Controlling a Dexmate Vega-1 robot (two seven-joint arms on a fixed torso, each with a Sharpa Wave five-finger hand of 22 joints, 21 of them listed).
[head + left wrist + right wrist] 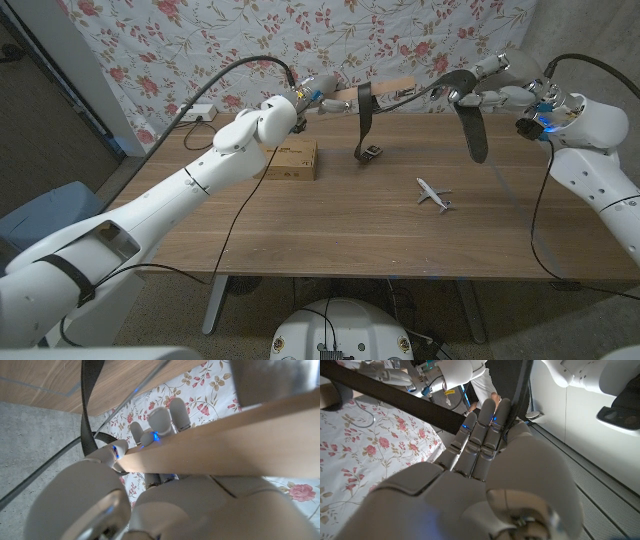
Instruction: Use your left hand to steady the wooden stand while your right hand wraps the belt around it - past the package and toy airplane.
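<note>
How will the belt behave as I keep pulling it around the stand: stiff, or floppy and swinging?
Probably floppy: the belt drapes over the wooden stand and hangs limp, its buckle end near the table. The buckle's weight may make that end swing. The strap end at the right hand also droops, so it likely needs tension to stay put.

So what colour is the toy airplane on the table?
The toy airplane is white or silvery, clearest in the head view.
</note>
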